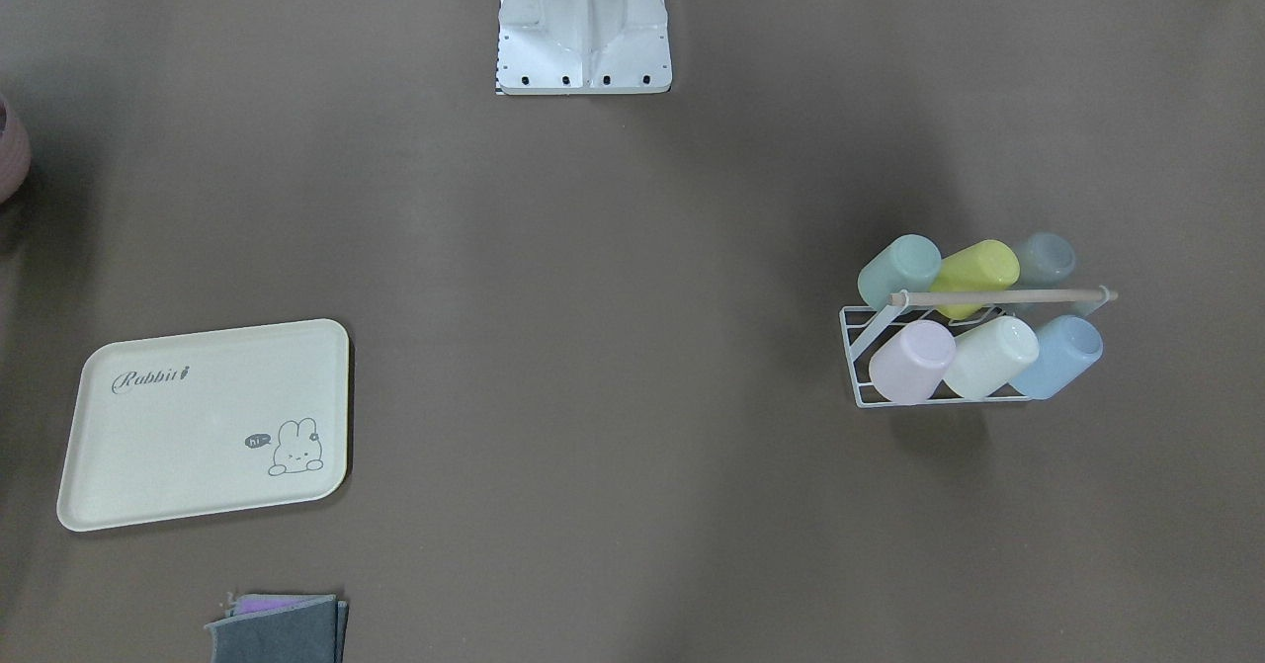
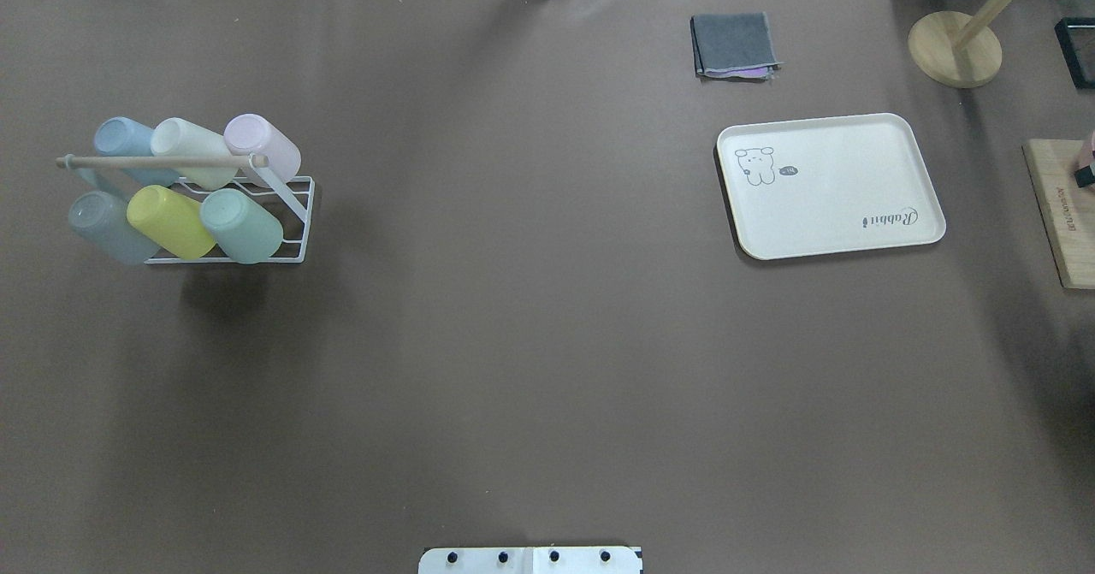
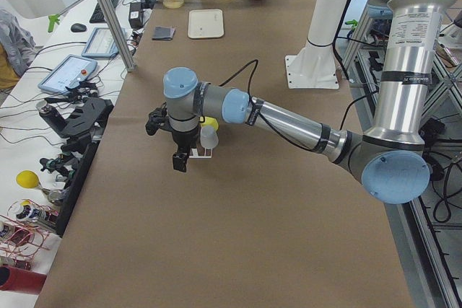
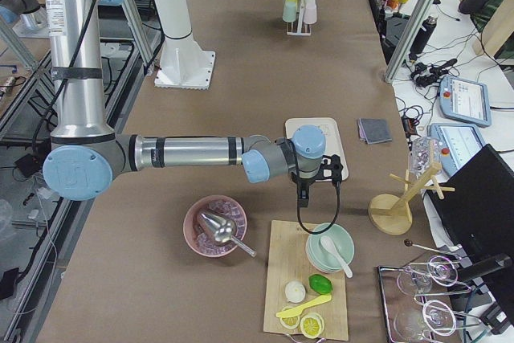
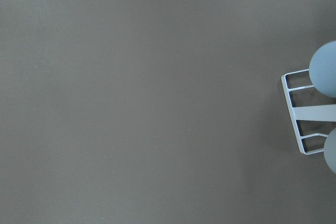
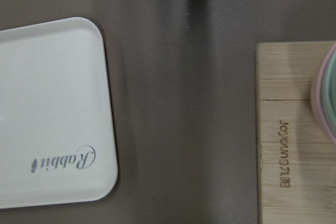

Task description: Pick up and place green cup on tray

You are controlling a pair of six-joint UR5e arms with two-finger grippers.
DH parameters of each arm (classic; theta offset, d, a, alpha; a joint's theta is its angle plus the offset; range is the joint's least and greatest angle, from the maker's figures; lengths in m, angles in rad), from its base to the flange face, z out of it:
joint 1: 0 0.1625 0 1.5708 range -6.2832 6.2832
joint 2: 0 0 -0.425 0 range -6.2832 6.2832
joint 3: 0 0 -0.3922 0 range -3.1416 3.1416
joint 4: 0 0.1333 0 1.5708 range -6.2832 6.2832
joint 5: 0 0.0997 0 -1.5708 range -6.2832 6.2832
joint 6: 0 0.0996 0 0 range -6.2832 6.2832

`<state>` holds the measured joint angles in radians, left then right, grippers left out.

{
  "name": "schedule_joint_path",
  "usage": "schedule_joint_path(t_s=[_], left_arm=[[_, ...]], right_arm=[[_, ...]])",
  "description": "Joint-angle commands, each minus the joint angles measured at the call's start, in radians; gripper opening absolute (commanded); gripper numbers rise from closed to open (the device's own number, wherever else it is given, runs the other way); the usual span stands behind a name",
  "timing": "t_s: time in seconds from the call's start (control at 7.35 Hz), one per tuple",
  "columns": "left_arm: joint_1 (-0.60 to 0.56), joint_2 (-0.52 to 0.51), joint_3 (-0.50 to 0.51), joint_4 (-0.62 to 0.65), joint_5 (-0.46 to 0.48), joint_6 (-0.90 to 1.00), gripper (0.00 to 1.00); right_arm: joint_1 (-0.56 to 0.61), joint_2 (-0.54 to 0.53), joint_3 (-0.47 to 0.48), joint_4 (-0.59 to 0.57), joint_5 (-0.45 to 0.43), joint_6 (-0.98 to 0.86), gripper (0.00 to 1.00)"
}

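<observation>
The green cup lies tilted in the near row of a white wire rack, beside a yellow cup. The cream tray lies flat, far across the table from the rack, with nothing on it. My left gripper hangs above the table close to the rack, seen only in the exterior left view. My right gripper hovers between the tray and a wooden board, seen in the exterior left and right views. Both are open.
The rack also holds pink, cream, blue and grey cups under a wooden bar. A folded grey cloth lies beyond the tray. A wooden stand, a cutting board with bowls and a pink bowl crowd the right end.
</observation>
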<state>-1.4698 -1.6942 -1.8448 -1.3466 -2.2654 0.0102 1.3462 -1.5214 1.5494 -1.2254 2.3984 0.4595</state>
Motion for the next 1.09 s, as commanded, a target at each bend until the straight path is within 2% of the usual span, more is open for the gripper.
schedule_joint_path(t_s=[0.0, 0.14, 0.27, 0.41, 0.68, 0.82, 0.95], left_arm=[[0.072, -0.134, -0.007, 0.175, 0.003, 0.000, 0.99], [0.154, -0.201, -0.019, 0.282, 0.013, 0.000, 0.99], [0.261, -0.279, -0.017, 0.375, 0.129, 0.000, 0.99], [0.345, -0.362, -0.022, 0.436, 0.221, 0.002, 0.99], [0.416, -0.428, -0.046, 0.512, 0.268, 0.005, 0.99], [0.466, -0.473, -0.048, 0.565, 0.355, 0.007, 0.99], [0.501, -0.507, -0.047, 0.630, 0.383, 0.008, 0.99]], right_arm=[[-0.079, 0.103, -0.078, 0.017, -0.054, 0.051, 1.00], [-0.103, 0.140, -0.131, 0.050, -0.060, 0.051, 1.00], [-0.123, 0.165, -0.199, 0.134, -0.074, 0.054, 1.00], [-0.142, 0.173, -0.225, 0.177, -0.076, 0.060, 1.00], [-0.183, 0.176, -0.232, 0.205, -0.079, 0.074, 0.99], [-0.196, 0.187, -0.244, 0.205, -0.093, 0.076, 0.99], [-0.211, 0.202, -0.267, 0.207, -0.100, 0.074, 0.99]])
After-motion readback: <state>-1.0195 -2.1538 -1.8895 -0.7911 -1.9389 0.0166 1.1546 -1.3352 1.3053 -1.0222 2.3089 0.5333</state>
